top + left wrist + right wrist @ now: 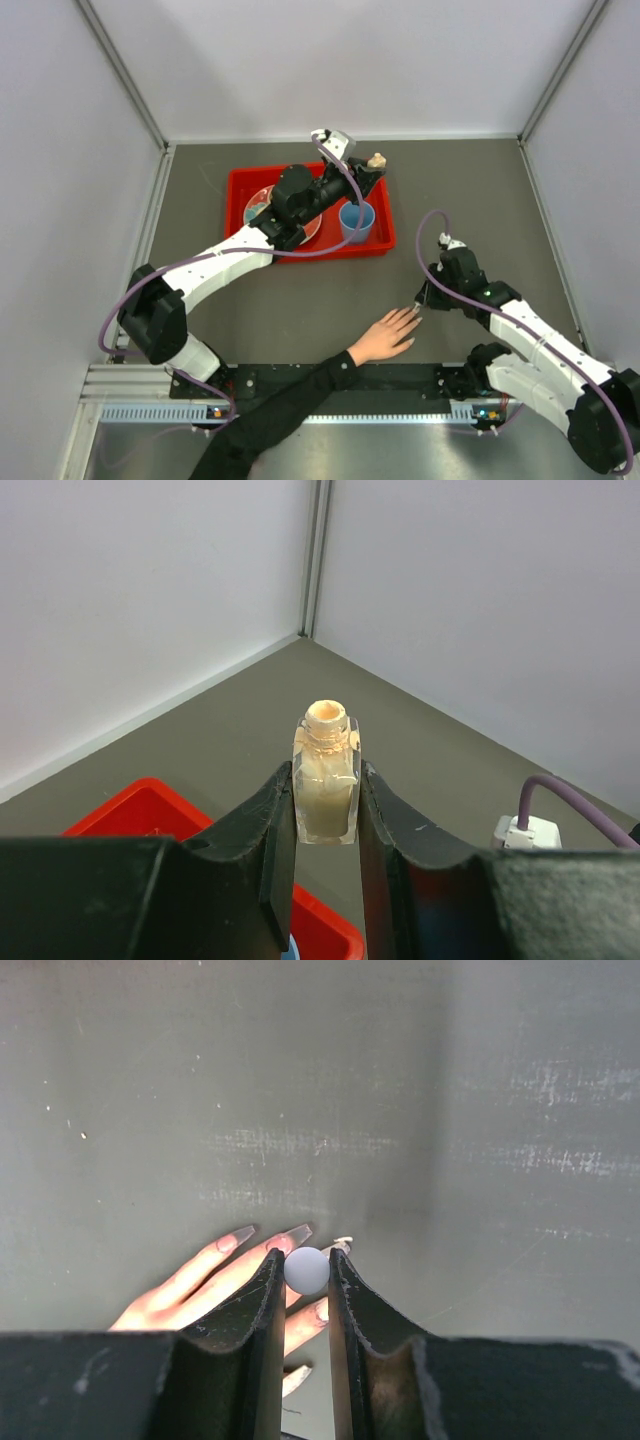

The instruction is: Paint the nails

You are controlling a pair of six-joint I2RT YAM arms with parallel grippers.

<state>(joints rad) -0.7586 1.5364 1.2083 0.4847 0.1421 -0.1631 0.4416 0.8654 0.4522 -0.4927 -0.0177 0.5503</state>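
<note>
Nearest to me, an arm in a black sleeve (280, 410) comes in from the near edge between the two robot bases. Its hand (385, 336) lies flat on the grey desk (480, 200), palm down, with the fingers spread and pointing away to the right.

The nails (240, 1238) are at the tips of these fingers. In the right wrist view they look long and pale pink.

The right end effector (421, 298) hangs just over the fingertips. Its jaws are closed on a round white knob (307, 1271), which sits between the two finger pads. What is below the knob is hidden from me, so I cannot tell if anything touches a nail.

Further away, near the middle of the desk, stands a red tray (240, 185). A blue cup (356, 222) stands in its right part. A round dish (256, 208) lies in its left part, half covered by the left arm.

The left end effector (372, 172) is above the far right corner of the tray. It grips a small square glass bottle (326, 780) by its two sides. The bottle is upright, holds a pale cream liquid, and its neck is open at the top.
</note>
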